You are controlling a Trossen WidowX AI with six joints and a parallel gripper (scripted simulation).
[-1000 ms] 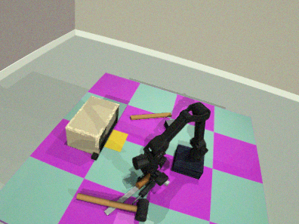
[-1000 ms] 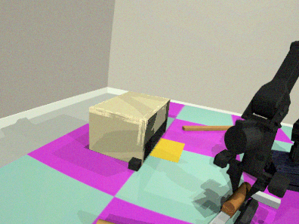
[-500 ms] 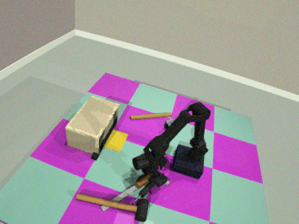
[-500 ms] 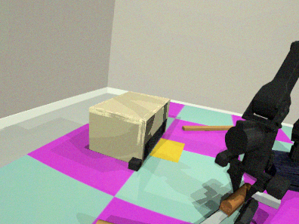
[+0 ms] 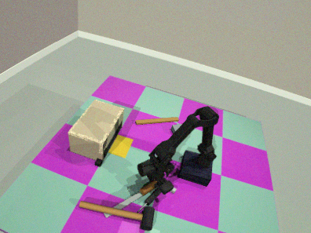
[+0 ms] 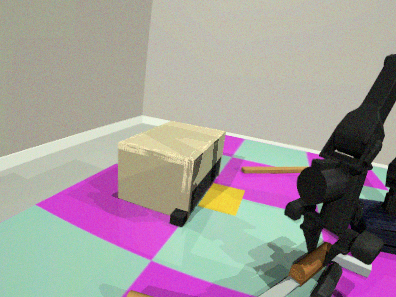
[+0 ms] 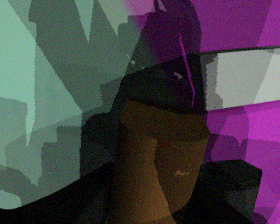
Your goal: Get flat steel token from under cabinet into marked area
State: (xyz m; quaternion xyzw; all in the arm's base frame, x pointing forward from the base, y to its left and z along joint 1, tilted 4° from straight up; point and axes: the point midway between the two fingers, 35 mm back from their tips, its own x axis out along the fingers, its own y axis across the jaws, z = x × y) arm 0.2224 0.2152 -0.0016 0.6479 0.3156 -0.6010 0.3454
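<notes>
I'm holding the gripper [image 5: 149, 190] [image 6: 318, 260] [image 7: 150, 177] partly closed, its jaws clamping the brown, faceted handle [image 5: 148, 187] [image 6: 309, 265] [image 7: 162, 160] of a tool whose long, flat, pale-grey blade [image 5: 123, 205] [image 6: 278, 289] is extending away from it. The boxy cream cabinet [image 5: 96, 129] [image 6: 155, 179] is standing behind the yellow marked area [image 5: 121, 146] [image 6: 222, 199], dark along its lower front. I'm not making out the steel token, so I cannot tell its exact place or look.

Open checkered tabletop between arm [image 5: 162, 150] [image 6: 357, 134] and yellow patch [image 5: 121, 146] [image 6: 223, 199]. Beyond patch, cabinet [image 5: 96, 129] [image 6: 160, 169] blocks. Mallet [image 5: 114, 212] lies across the side nearest the top camera.
</notes>
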